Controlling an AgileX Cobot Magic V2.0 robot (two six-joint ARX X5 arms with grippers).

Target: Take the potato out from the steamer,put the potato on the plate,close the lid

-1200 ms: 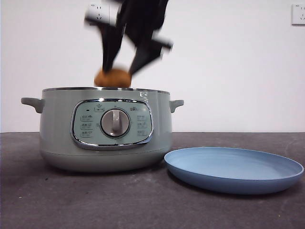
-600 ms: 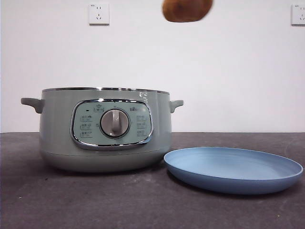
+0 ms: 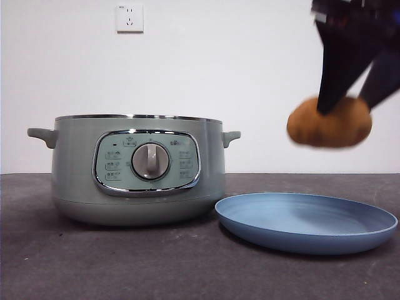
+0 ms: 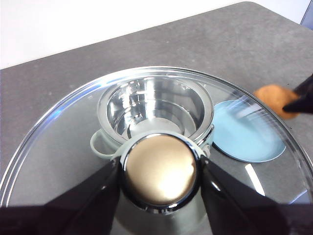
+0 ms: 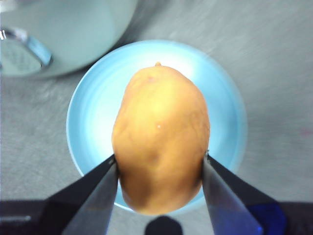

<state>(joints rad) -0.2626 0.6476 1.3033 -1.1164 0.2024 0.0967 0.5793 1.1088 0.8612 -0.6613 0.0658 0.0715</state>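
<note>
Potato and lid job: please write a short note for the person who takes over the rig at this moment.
Right gripper: shut on the potato, in the air above the plate.
Left gripper: shut on the lid's knob, lid held high over the steamer.
Done: potato out; steamer open, no food visible inside.
Left: lower the potato onto the plate, release, then set the lid on the steamer.

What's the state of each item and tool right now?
potato: held in the air above the plate.
plate: on the table, bare.
steamer: open, pot empty.
lid: off, held above the steamer.
right tool: shut on potato.
left tool: shut on lid knob.
</note>
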